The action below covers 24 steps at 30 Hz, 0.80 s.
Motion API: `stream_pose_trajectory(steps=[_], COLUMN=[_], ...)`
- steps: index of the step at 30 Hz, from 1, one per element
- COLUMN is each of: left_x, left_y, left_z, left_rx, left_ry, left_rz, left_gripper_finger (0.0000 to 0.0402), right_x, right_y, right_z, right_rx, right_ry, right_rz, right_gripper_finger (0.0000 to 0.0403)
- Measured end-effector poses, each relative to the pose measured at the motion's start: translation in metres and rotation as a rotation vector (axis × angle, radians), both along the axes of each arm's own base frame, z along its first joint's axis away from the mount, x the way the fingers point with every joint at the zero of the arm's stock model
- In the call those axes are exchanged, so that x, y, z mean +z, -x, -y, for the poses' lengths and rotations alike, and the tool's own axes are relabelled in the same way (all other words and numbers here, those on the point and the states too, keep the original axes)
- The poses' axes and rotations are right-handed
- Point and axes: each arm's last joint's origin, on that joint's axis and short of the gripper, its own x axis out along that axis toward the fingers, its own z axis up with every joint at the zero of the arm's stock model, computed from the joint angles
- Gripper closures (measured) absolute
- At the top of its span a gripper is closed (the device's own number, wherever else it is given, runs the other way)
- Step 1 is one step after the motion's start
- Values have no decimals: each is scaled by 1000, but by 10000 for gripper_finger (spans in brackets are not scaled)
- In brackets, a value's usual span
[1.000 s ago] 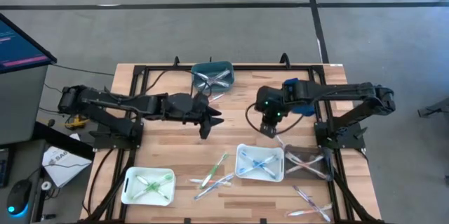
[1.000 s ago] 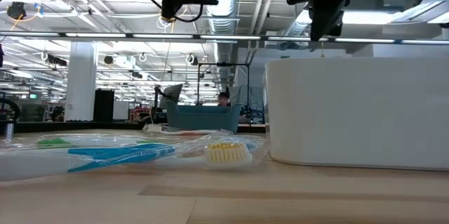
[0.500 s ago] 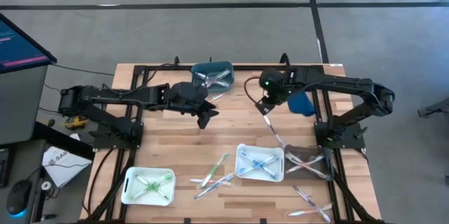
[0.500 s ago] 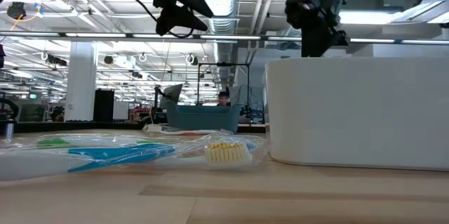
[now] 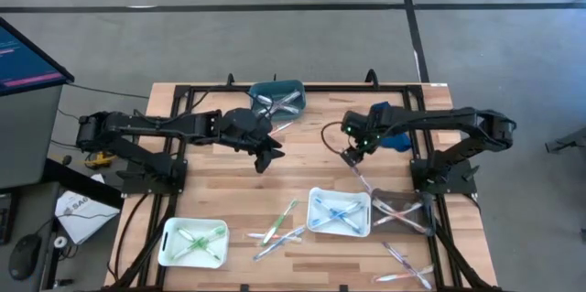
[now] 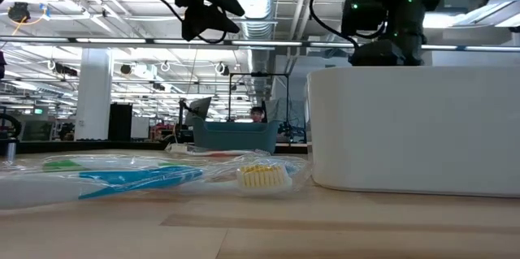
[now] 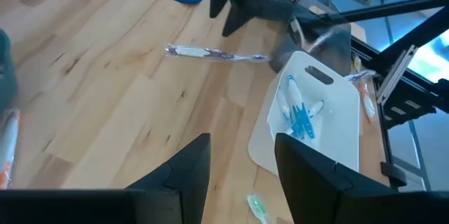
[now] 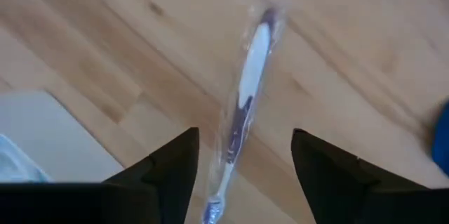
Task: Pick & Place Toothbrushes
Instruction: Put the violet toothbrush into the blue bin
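Wrapped in clear film, a white-and-purple toothbrush lies flat on the table, directly under my right gripper, whose fingers stand apart and empty. I'd drop straight down, straddle the handle crosswise at mid-length, then close. Left gripper hangs spread, holding nothing, toward nine o'clock.

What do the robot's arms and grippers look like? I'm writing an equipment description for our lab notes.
Both arms are black and slim, made of jointed segments. The left gripper and right gripper each end in two dark, tapered fingers. A black cable loops beside the right wrist, where a small green light glows.
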Motion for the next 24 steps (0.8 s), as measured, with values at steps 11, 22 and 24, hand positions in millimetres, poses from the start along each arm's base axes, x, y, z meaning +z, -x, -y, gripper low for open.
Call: stream_pose_trajectory(steps=[11,22,24], left_x=[0,0,0], left_y=[0,1,1], left_z=[-5,-10,-10], left_rx=[8,25,25], left_ry=[-27,-28,-28], left_rz=[-1,0,0], left_gripper_finger=[248,248,248], right_x=[-34,-57,-59], right_y=[8,20,21], right_z=[-22,-32,-32], right_rx=[-29,-77,-77], right_ry=[3,-22,-22], right_rz=[-16,-36,-35], right_gripper_finger=[204,207,208])
